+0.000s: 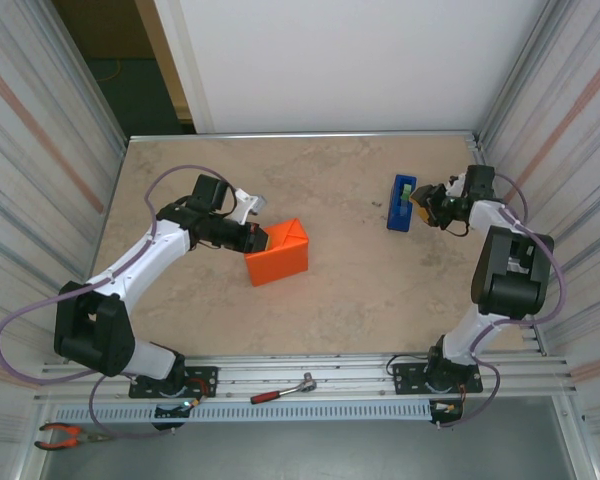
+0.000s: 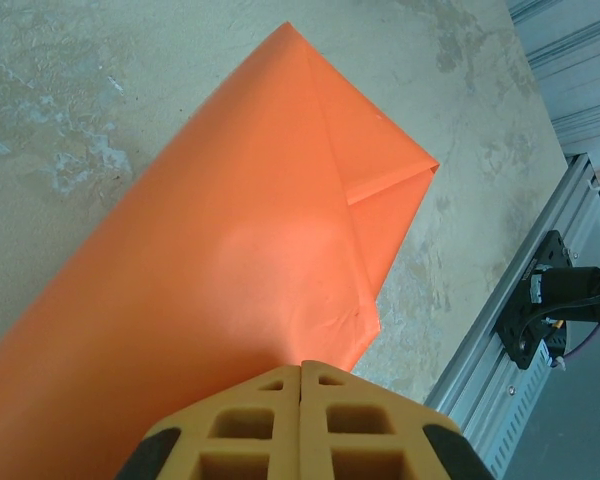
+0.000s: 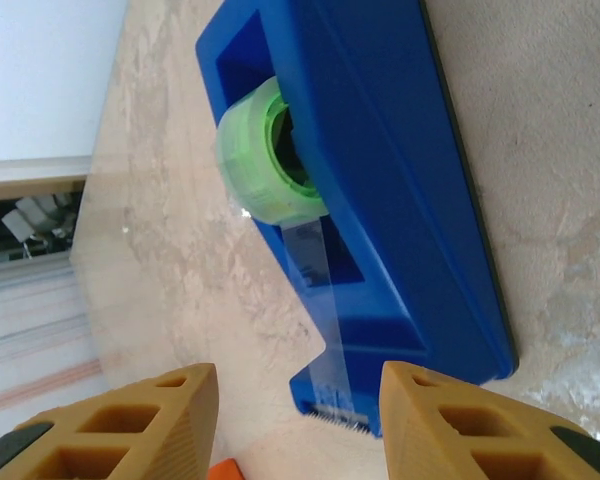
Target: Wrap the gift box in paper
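Observation:
The orange paper (image 1: pixel 277 252) is folded up into a boxy bundle in the middle of the table, with a triangular flap on its end (image 2: pixel 380 170). The gift box is hidden under it. My left gripper (image 1: pixel 257 238) is shut, and its closed tips (image 2: pixel 301 368) rest against the top of the paper at its left end with nothing visibly between them. My right gripper (image 1: pixel 420 205) is open at the far right. Its fingers (image 3: pixel 298 385) stand either side of the cutter end of a blue tape dispenser (image 3: pixel 380 150), apart from it. A clear strip of tape (image 3: pixel 315 300) runs from the green roll (image 3: pixel 270 160) to the cutter.
The blue tape dispenser (image 1: pixel 401 203) stands near the right wall. A red-handled ratchet (image 1: pixel 280 390) lies on the front rail, and orange-handled pliers (image 1: pixel 65 435) lie at the lower left. Corrugated walls close both sides. The aluminium rail (image 2: pixel 540 290) runs along the table's near edge.

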### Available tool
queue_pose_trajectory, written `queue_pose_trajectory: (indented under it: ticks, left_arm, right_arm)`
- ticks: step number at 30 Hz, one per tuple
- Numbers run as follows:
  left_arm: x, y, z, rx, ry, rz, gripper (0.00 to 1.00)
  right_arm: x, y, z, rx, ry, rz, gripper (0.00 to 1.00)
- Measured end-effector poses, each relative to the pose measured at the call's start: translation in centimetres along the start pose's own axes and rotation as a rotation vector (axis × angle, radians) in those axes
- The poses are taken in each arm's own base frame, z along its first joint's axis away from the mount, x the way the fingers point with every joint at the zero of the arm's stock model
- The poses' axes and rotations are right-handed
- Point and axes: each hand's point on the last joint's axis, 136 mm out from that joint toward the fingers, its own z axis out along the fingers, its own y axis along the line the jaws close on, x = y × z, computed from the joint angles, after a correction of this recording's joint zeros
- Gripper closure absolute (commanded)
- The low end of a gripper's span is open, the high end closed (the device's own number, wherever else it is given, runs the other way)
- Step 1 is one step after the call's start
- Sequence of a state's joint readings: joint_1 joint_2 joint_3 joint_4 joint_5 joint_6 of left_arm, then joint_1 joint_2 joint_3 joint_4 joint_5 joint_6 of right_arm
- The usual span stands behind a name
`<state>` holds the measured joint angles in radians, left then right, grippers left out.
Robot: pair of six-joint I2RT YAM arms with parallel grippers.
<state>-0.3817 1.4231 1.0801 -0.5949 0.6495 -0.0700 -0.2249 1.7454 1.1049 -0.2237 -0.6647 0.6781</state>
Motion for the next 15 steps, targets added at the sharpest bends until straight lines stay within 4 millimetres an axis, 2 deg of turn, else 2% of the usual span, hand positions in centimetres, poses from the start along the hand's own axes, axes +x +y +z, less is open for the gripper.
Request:
queue_pose_trajectory:
  ticks: [10,15]
  left_arm:
    - [-0.1,0.1,0.0,-0.018,-0.018,0.027,1.0]
    - [0.0,0.1,0.0,-0.018,-0.018,0.028,1.0]
  right_arm:
    - [-0.9,0.1,1.5,-0.02,0.017,-0.012,0.56]
    - [-0.4,-0.1,2.3,-0.018,0.035,-0.012,0.57]
